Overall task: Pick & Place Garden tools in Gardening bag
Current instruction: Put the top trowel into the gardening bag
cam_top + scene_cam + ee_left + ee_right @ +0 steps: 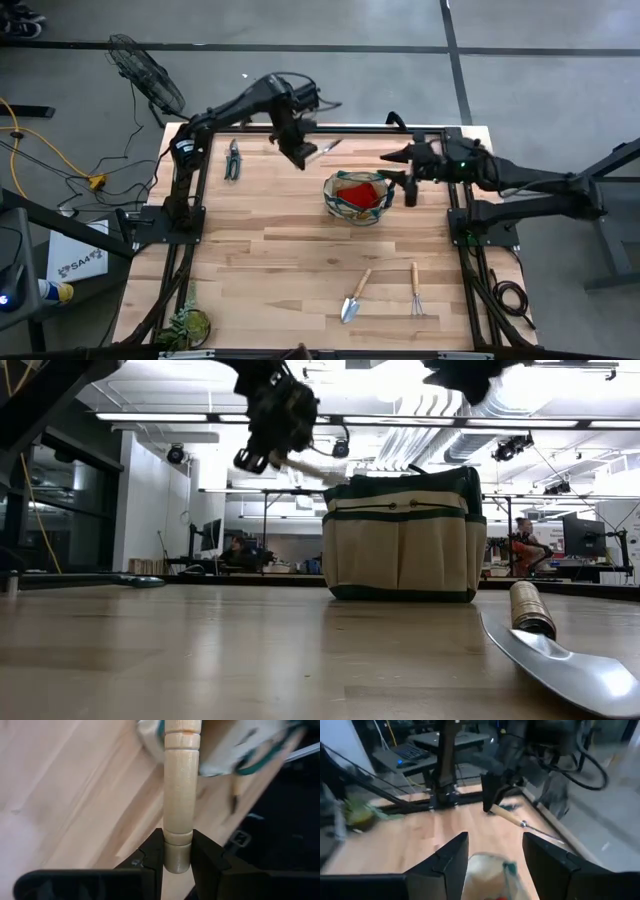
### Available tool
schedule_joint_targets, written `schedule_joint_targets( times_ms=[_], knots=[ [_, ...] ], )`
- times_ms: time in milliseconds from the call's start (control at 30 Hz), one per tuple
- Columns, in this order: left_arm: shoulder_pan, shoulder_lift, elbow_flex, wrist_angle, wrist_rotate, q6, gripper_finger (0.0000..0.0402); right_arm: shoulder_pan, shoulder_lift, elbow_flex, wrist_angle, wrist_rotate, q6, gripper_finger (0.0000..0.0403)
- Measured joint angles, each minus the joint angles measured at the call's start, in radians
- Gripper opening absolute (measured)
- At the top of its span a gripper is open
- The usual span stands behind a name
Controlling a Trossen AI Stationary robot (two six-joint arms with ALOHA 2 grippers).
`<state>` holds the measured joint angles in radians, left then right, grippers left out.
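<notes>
1. From above: the left gripper hangs raised just beside the gardening bag, clamping a thin-bladed tool; the right gripper waits at the bag's other side.
2. Low view: the tool hangs in the air beside the bag.
3. Left wrist: fingers pinch the wooden handle.
4. Right wrist: fingers partly open over the bag, holding nothing.

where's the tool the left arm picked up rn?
In the high view, the tool hangs clamped by its wooden handle in the left gripper, raised above the table's far side, just left of the gardening bag.
</notes>
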<state>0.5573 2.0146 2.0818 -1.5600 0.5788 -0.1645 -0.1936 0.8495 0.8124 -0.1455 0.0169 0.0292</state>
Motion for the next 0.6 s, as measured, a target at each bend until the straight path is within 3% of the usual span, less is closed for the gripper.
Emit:
schedule_joint_targets(
  times_ms=[167,333,600],
  knots=[
    [0.024,-0.001,0.108,-0.011,0.125,-0.007,0.0063,0.126,0.113,0.000,0.211,0.218,-0.226,0.0179],
    [0.025,-0.001,0.132,-0.010,0.251,-0.024,0.0063,0.201,0.226,0.000,0.407,0.411,-0.469,0.0179],
    [0.025,-0.001,0.132,0.027,0.436,-0.049,0.0063,0.253,0.372,0.000,0.505,0.586,-0.792,0.0179]
  ],
)
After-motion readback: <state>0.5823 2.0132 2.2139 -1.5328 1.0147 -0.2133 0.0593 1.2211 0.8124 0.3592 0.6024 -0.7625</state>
